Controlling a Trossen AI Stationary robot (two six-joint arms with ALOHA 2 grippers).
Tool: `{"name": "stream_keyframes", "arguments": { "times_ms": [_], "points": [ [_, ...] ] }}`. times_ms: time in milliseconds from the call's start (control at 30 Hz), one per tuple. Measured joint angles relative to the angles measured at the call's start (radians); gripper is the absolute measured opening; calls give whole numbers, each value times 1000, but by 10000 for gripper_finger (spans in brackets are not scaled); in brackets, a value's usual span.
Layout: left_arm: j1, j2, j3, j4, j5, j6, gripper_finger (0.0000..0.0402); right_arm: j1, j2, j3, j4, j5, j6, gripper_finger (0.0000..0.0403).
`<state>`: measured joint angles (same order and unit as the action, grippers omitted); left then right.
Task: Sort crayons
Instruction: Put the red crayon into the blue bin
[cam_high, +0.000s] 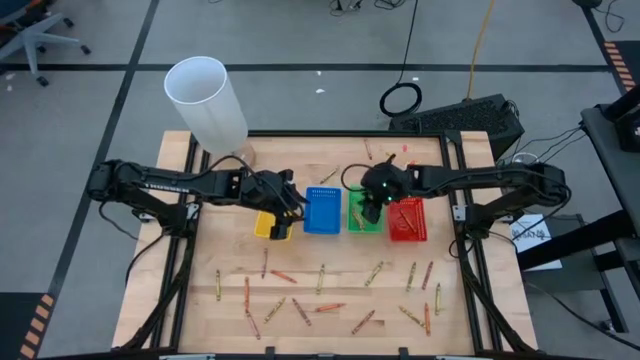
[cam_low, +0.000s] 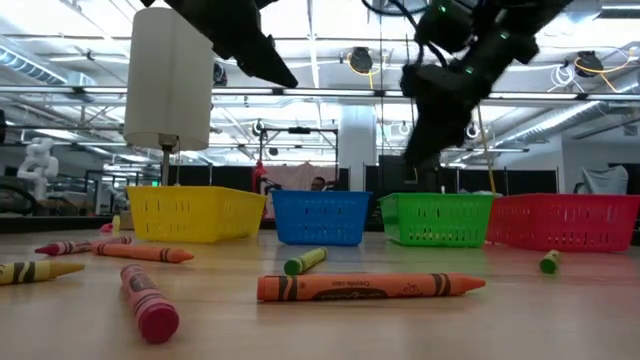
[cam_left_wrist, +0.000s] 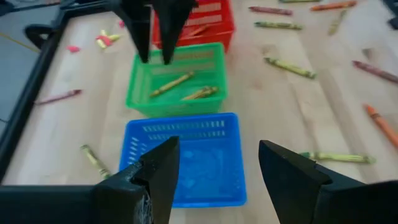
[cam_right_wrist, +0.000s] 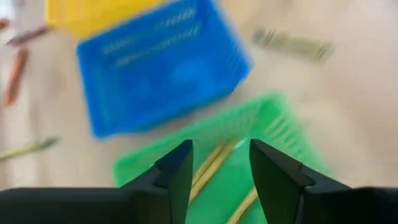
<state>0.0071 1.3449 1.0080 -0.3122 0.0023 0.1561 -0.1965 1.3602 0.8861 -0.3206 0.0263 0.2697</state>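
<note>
Four trays stand in a row mid-table: yellow, blue, green, red. My left gripper hovers open above the gap between the yellow and blue trays, nothing between its fingers. My right gripper hangs open over the green tray with its fingers pointing down into it. The same gripper shows in the left wrist view. Greenish crayons lie on the green tray's floor. Many more crayons lie scattered flat on the near half of the table.
A tall white cylinder stands at the far left corner. Loose crayons and pink scraps lie behind the trays. In the low view an orange crayon and a red one lie near the front edge.
</note>
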Motion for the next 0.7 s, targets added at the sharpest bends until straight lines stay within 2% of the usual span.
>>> {"name": "stream_keyframes", "arguments": {
  "times_ms": [100, 233, 300, 367, 500, 600, 700],
  "points": [
    [1, 4, 0, 35, -33, 18, 218, -17, -7, 41, -3, 153, -95, 141],
    [18, 13, 0, 80, -46, 33, 218, -59, -5, 82, 4, 493, -144, 140],
    [27, 11, 0, 97, -47, 34, 218, -105, 2, 100, 5, 564, -180, 140],
    [35, 12, 0, 106, -48, 42, 219, -173, 9, 102, 4, 516, -199, 140],
    [56, 12, 0, 126, -47, 41, 219, -324, 57, 102, 12, 275, -230, 140],
    [60, 30, 0, 121, -48, 37, 219, -402, 113, 102, 58, 233, -230, 140],
    [63, 46, 0, 133, -46, 41, 219, -462, 184, 102, 113, 234, -218, 140]
  ]
}}
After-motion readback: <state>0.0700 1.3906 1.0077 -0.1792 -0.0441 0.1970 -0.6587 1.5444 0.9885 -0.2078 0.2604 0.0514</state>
